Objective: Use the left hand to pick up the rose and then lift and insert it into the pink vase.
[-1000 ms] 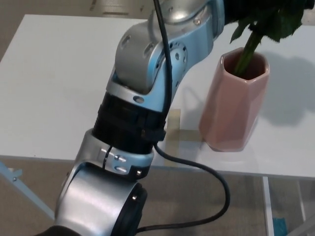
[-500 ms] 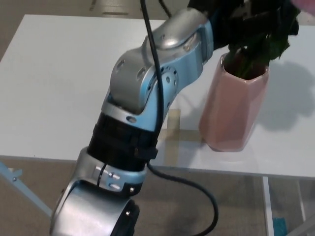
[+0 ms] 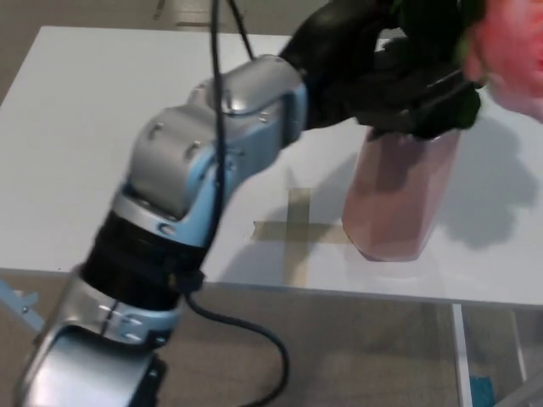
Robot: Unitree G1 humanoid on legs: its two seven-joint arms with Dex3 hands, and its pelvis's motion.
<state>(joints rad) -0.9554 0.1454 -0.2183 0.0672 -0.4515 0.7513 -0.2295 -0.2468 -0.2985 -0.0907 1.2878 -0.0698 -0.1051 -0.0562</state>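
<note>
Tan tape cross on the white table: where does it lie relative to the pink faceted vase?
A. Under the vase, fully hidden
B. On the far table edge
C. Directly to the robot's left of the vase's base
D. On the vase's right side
C: the tan tape cross lies on the white table just left of the pink faceted vase base.

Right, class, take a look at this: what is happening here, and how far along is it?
A robot's left hand is at the mouth of a pink vase on a white table, holding a rose. The pink bloom shows at the top right, with dark leaves beside it. The hand covers the vase's rim, so how deep the stem sits cannot be seen. Tape forms a cross beside the vase. The right hand is out of view.
</note>
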